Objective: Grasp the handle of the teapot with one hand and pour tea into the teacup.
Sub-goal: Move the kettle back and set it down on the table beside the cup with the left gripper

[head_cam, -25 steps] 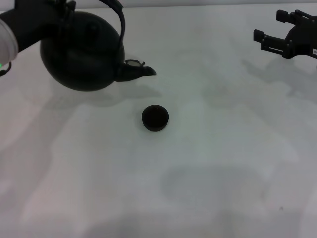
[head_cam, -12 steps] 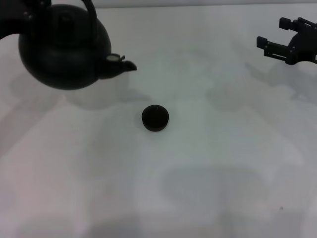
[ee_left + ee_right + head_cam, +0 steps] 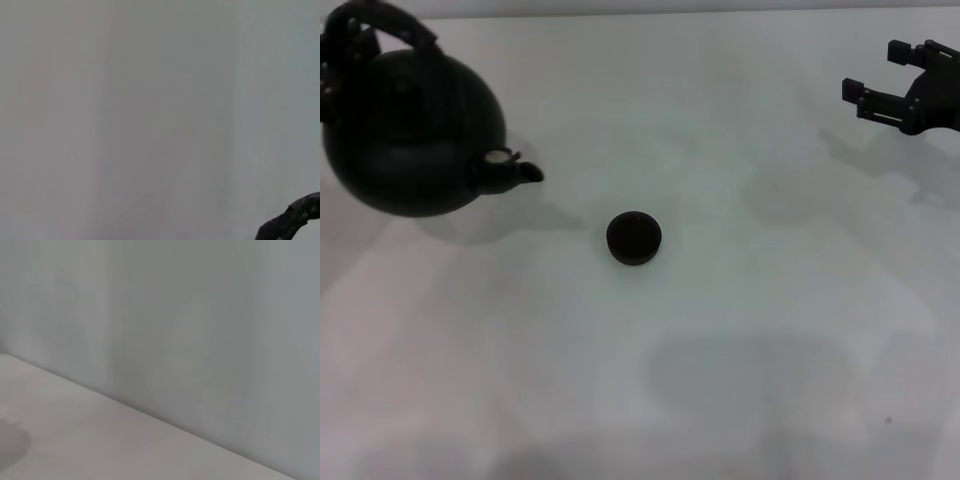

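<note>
At the far left of the head view the teapot (image 3: pixel 408 135) sits high in the frame, a round black body with its short spout (image 3: pixel 512 172) pointing right toward the middle of the worktop (image 3: pixel 720 330). A soft shadow lies on the surface below and to the right of the pot, slightly apart from its body, and the pot is lifted. The handle (image 3: pixel 382 22) arches over the pot's top, its left end running into the picture's edge. The left claw itself is there at the edge, clamped on the handle. The left wrist view shows only a plain grey surface with a dark, rough-textured curved piece (image 3: pixel 290 222) in one corner, which may be part of the handle.

Right of the spout and a little nearer the robot, the teacup (image 3: pixel 634 238) stands upright on the pale worktop, well apart from the pot and not under the spout.

Far over at the right edge, toward the back of the worktop, the right claw (image 3: pixel 880 72) hangs with its two black fingers (image 3: pixel 868 96) spread apart and nothing between them, well away from both cup and pot. Its wrist view shows only a grey wall meeting the pale worktop.
</note>
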You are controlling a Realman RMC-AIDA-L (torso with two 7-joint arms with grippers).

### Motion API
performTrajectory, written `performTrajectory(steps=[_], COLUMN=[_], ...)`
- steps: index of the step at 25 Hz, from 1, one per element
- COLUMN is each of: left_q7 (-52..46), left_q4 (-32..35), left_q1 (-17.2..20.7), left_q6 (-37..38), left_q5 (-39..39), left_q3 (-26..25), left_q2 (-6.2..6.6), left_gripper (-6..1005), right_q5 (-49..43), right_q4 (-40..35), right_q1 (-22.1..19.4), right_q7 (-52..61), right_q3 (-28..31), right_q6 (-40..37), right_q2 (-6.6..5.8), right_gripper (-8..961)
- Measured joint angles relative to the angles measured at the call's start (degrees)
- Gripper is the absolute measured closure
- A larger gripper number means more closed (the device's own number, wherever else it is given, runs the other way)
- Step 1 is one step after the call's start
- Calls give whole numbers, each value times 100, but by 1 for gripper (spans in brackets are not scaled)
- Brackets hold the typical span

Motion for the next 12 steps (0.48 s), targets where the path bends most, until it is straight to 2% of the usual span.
performTrajectory(steps=[1,12], left_q7=[313,1524], left_q4=[-426,-1874], left_q1=[-55,-372], left_q6=[108,213], left_q5=[-140,-562], left_q3=[-216,-551], left_q2=[1,-3], left_gripper=[876,876], right_q5=[-19,-152], right_q4=[-2,-7], right_q1=[0,4], right_q7=[5,37], right_q3=[0,-3], right_q6=[0,-34], right_q2=[0,43], right_gripper=[108,108])
